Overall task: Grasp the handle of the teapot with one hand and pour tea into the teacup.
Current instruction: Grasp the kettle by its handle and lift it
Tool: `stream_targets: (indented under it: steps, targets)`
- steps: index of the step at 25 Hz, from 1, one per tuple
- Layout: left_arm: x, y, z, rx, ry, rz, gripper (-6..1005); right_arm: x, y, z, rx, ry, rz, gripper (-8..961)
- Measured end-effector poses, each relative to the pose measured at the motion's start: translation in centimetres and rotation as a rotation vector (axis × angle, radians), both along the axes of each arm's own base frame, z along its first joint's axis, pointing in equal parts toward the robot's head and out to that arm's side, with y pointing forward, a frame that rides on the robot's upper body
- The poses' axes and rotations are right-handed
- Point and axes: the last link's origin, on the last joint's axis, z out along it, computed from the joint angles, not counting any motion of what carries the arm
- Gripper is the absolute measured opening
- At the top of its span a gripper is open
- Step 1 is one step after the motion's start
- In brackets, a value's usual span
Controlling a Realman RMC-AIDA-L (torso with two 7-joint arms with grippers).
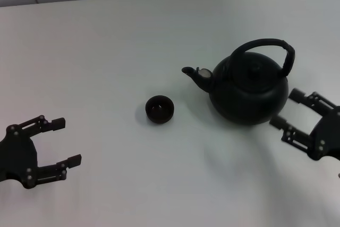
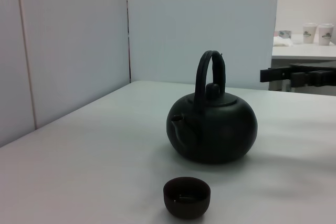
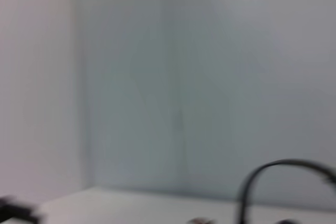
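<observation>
The black teapot (image 1: 247, 90) stands upright on the white table, right of centre, spout pointing left. Its arched handle (image 1: 265, 46) loops over the lid knob. The small black teacup (image 1: 159, 109) sits left of the spout, apart from it. My right gripper (image 1: 284, 109) is open, low at the right, its fingers just beside the teapot's right flank. My left gripper (image 1: 66, 142) is open and empty at the near left. The left wrist view shows the teapot (image 2: 212, 129), its handle (image 2: 209, 72), the teacup (image 2: 186, 196) and the right gripper's fingers (image 2: 299, 74). The right wrist view shows the handle's arc (image 3: 278, 174) and the left gripper's fingers.
The white table (image 1: 106, 57) stretches wide around the ware; its far edge meets a pale wall. Light partition panels (image 2: 199, 24) stand behind the table, and paper cups (image 2: 317, 32) sit on another table far off.
</observation>
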Motion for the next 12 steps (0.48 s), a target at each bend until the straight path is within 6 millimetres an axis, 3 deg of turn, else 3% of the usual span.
stream_targets:
  steps: [2, 12]
  targets:
    - [0.1, 0.1, -0.1, -0.001, -0.003, -0.003, 837, 0.3, -0.6, -0.5, 0.131, 0.035, -0.072, 713]
    - [0.4, 0.1, -0.1, -0.009, -0.016, -0.007, 836, 0.8, -1.5, -1.8, 0.377, 0.055, -0.267, 712]
